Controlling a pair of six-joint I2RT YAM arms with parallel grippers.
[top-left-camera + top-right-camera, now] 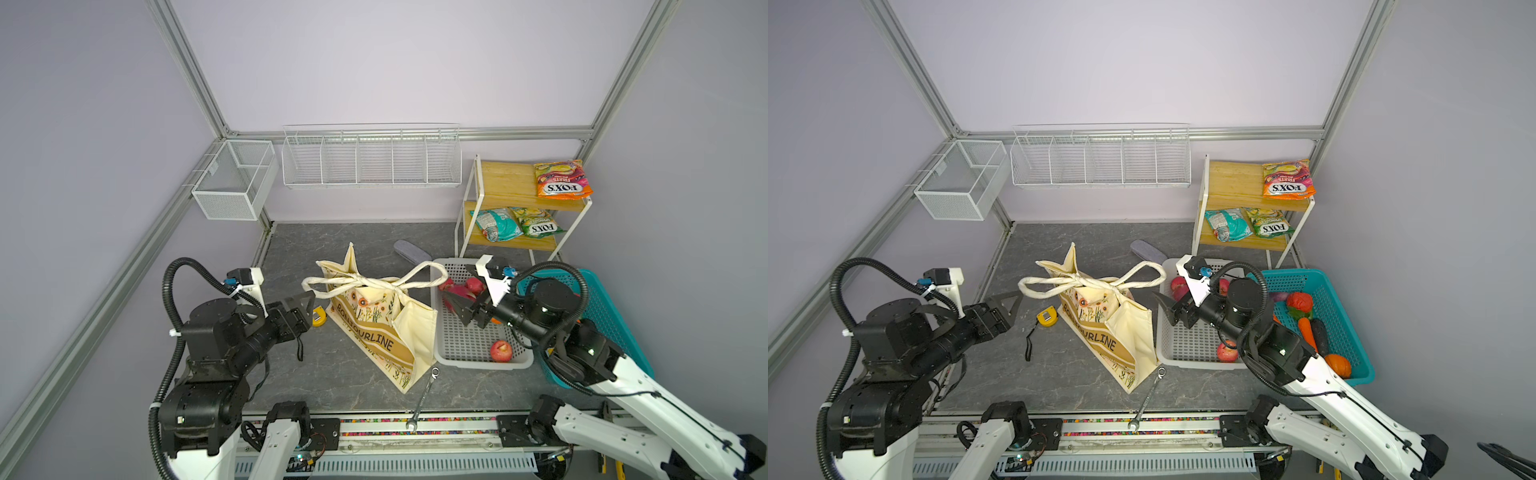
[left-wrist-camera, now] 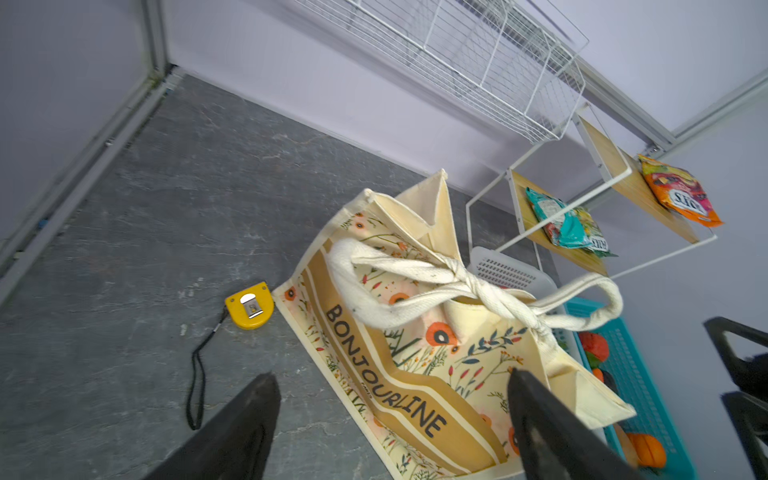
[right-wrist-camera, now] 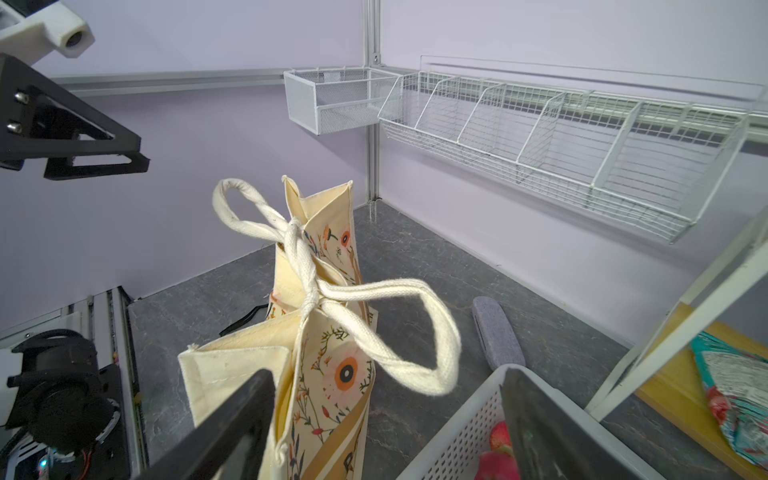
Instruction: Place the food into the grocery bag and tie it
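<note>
Since the grocery bag (image 1: pixel 365 332) stood on the table (image 1: pixel 316 374), handles (image 1: pixel 1059 284) knotted, in both top views, the left wrist view showed the left gripper (image 2: pixel 392 376) gaping empty facing it and the right wrist view the right gripper (image 3: pixel 386 374) likewise, presumably sparing the knot (image 3: pixel 311 291).

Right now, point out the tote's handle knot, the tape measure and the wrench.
handle knot (image 2: pixel 482 286), left wrist view, middle of the twist.
tape measure (image 2: pixel 249 306), left wrist view, case middle.
wrench (image 1: pixel 423 399), a top view, mid-shaft.
</note>
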